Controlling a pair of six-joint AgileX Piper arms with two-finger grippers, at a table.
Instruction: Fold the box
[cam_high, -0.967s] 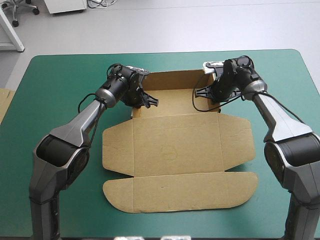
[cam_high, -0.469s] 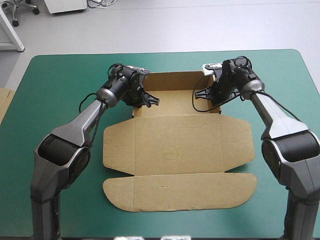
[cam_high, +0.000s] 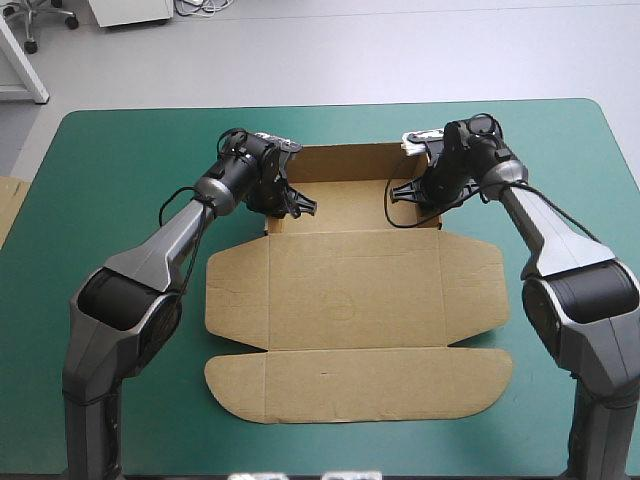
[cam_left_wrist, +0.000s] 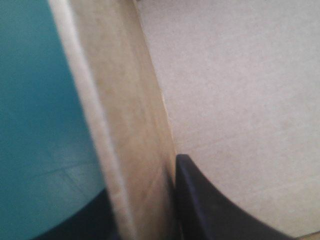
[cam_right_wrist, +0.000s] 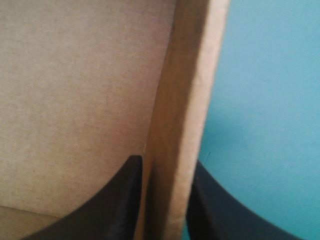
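Note:
The brown box (cam_high: 355, 290) lies mid-table as an open tray at the far end, with its lid and flaps spread flat toward the near edge. My left gripper (cam_high: 280, 200) is opening around the tray's raised left wall (cam_left_wrist: 127, 125), one black finger (cam_left_wrist: 210, 205) on each side of the board. At the opposite side my right gripper (cam_high: 425, 188) is opening around the right wall (cam_right_wrist: 182, 115), its fingers (cam_right_wrist: 117, 200) straddling the board too. The tray's floor (cam_right_wrist: 75, 90) fills the inner side of both wrist views.
A strip of more brown board (cam_high: 8, 205) shows at the table's left edge. Teal-green cover (cam_high: 120, 170) lies bare around the box on both sides and beyond it.
The two grippers have shifted only slightly along the tray's side walls; the box's near flap has slid a little.

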